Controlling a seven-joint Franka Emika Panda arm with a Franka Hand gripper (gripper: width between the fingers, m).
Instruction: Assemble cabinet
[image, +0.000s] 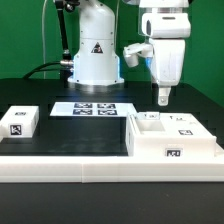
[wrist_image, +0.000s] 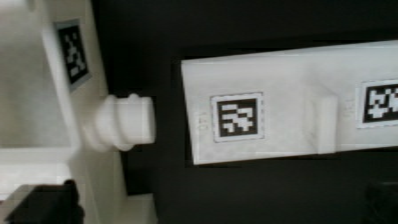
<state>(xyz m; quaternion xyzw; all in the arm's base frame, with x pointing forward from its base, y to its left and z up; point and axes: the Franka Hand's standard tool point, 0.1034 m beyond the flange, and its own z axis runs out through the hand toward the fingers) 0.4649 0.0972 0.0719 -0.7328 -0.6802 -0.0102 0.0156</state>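
black table (image: 40, 90) carries everything. the arm (image: 165, 45) hangs over the exterior view's right side, and its base (image: 95, 60) stands at the back, mid-table. the cabinet (image: 172, 140) sits on the table at the exterior view's right, near the front. it seems to butt against a long white rail (image: 70, 165) along the front edge. the marker board (image: 88, 108) lies flat mid-table, apart from the cabinet. a small loose white part (image: 20, 122) with a tag sits at the exterior view's far left.

jaws hover just above the cabinet's rear top edge, pointing down. they are fully parted, and i see nothing in them.

wrist view: a tagged white panel (wrist_image: 267, 110) with a round stepped peg (wrist_image: 121, 120) just beside its edge, thin dark gap between. can't tell which piece the peg belongs to.

my read: i'm lining up over the cabinet top for a grasp or a push. to do it well i'd come straight down slowly, keep the peg centred, avoid clipping raised panel edges, and not shove the cabinet off the rail.
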